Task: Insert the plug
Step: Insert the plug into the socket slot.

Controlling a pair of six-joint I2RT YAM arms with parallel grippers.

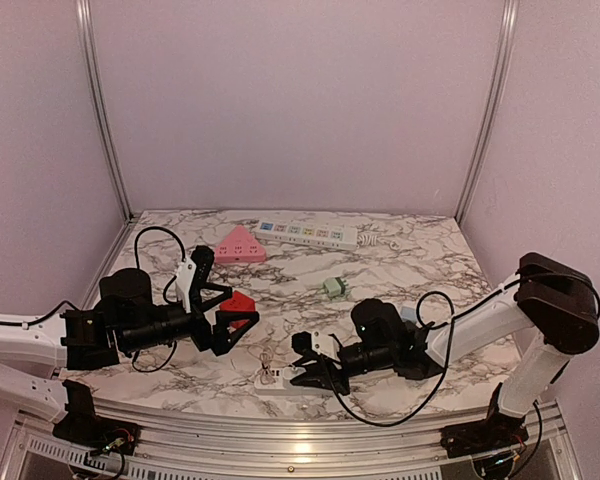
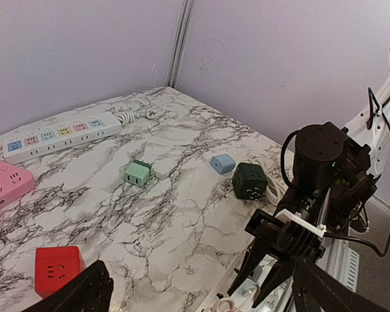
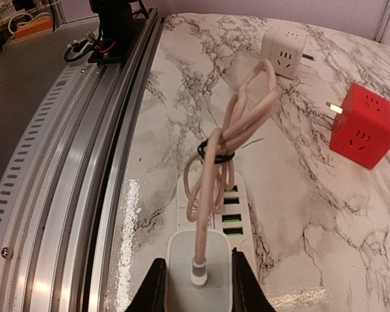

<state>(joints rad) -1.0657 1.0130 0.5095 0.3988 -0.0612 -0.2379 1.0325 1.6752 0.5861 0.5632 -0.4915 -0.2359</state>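
Right gripper (image 3: 198, 289): clamped on a white plug (image 3: 201, 257), one finger on each side of its body, low over the near edge of the bench (image 3: 292, 195).
Cable (image 3: 237, 123): pale pink, coming out of the plug, looped into a bundle and tied with a dark band. It stretches across the space ahead of the gripper.
Small white strip (image 3: 229, 218): on the bench just beyond the plug, with a row of green-lined ports, partly covered by the cable.
Metal rail (image 3: 84, 162): runs along the bench edge, just beside the strip.
Red cube socket (image 3: 364, 127): farther along the bench, with metal prongs sticking out of one side.
White cube socket (image 3: 283, 49): beyond the red one.
Left gripper (image 1: 242, 305): spread wide, grasping nothing, hanging close by the red cube socket.
Mid-bench: a light green cube (image 2: 138, 173), a blue cube (image 2: 222, 163) and a dark green cube (image 2: 249, 181), all apart from both grippers.
Back of bench: a pink triangular block (image 1: 240, 245) and a long power strip (image 1: 308, 233) near the wall.
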